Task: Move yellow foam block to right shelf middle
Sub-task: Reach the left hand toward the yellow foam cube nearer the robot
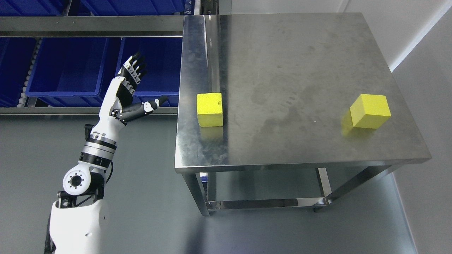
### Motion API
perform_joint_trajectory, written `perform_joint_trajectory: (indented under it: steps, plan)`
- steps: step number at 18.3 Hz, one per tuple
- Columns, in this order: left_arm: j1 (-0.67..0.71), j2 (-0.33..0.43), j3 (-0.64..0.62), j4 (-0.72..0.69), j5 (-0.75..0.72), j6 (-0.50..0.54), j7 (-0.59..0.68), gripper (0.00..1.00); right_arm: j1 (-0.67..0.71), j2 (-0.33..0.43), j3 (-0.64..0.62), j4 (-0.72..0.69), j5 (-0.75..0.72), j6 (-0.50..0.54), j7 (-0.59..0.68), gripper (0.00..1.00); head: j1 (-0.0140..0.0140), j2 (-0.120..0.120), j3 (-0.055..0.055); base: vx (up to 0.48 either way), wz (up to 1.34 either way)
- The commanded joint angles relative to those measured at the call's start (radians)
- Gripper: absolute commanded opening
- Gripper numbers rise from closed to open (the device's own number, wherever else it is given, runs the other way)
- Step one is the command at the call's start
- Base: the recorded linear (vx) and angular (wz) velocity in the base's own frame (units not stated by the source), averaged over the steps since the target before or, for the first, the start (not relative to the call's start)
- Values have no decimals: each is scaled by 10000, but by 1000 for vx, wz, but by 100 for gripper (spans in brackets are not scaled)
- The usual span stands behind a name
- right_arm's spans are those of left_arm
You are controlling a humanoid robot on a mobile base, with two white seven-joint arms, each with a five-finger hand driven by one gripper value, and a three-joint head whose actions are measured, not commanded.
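Observation:
Two yellow foam blocks sit on the steel table [289, 53]. One block [209, 109] is near the table's left edge. The other block [370, 110] is near the right edge. My left hand [136, 88] is raised to the left of the table, off its edge, fingers spread and thumb pointing toward the table, holding nothing. It is about a hand's width left of the left block. The right arm does not show.
A steel rack [88, 26] with blue bins [67, 67] stands at the upper left behind the hand. A grey floor surrounds the table. A white wall [406, 28] runs along the right.

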Motion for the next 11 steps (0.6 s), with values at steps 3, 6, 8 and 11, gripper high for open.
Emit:
perform_joint_trajectory:
  steps: [3,6,8,11]
  plan:
    - [-1022,1070,-903,324,-92,-73,-2740,100,-17,-175,0,-174,0,5,7,100,0,0,0,0,0]
    - [-1866,1379,-2099,1227,-138,325,-2788,100,-17,-175,0,-174,0,5,7,100,0,0,0,0,0]
    - [-2373,1365,-2469,2040,-443,373,-2818,100,-17,-175,0,-174,0,5,7,100,0,0,0,0,0]
    - [-2498,1272,-3128,2548,-919,373,-2834,100,-17,-175,0,-174,0,5,7,100,0,0,0,0,0]
